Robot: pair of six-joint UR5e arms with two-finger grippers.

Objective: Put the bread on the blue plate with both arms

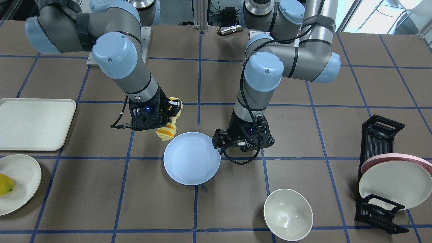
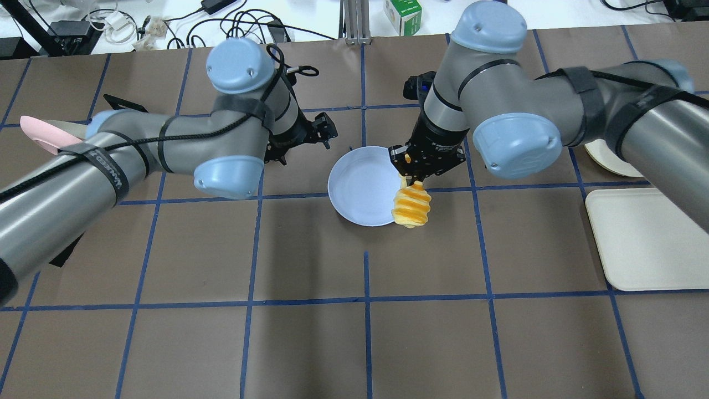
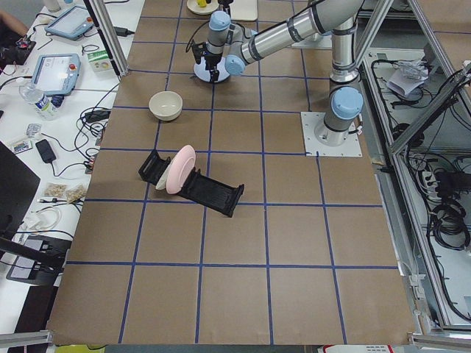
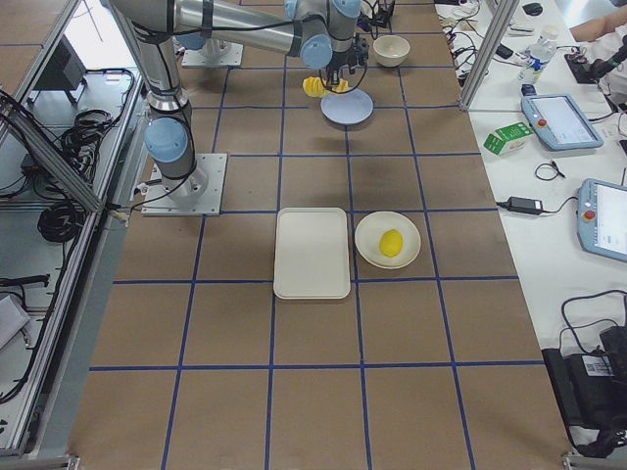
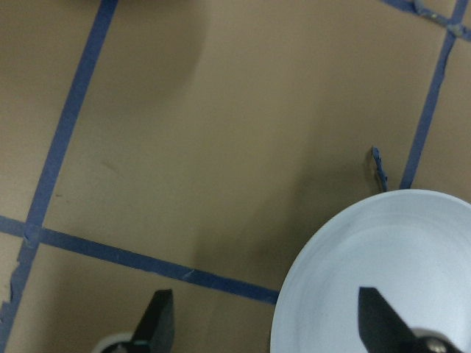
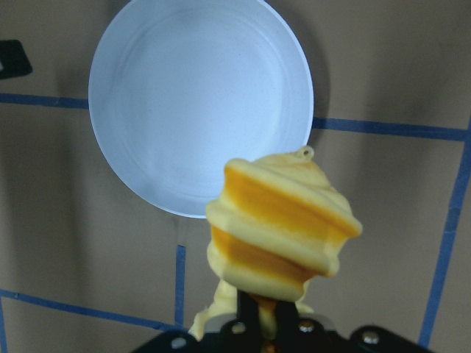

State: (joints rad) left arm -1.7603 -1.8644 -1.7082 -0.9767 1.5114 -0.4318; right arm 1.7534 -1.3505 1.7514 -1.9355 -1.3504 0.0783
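Note:
The blue plate (image 1: 191, 162) lies empty on the brown table; it also shows in the overhead view (image 2: 360, 188). My right gripper (image 2: 414, 170) is shut on the middle of the bread (image 2: 411, 206), a ridged orange-yellow loaf. The loaf hangs tilted in the air just beside the plate's rim. In the right wrist view the bread (image 6: 278, 224) sits in front of the plate (image 6: 199, 95). My left gripper (image 5: 268, 323) is open and empty. It hovers over the plate's opposite rim (image 5: 368, 265). One fingertip (image 5: 379, 320) is over the plate, the other over the table.
A cream tray (image 1: 33, 123) and a cream plate (image 1: 23, 189) holding a yellow fruit (image 1: 5, 184) lie at the front view's left. A cream bowl (image 1: 288, 214) stands near the front edge. A black dish rack (image 1: 379, 133) holds a pink and a cream plate.

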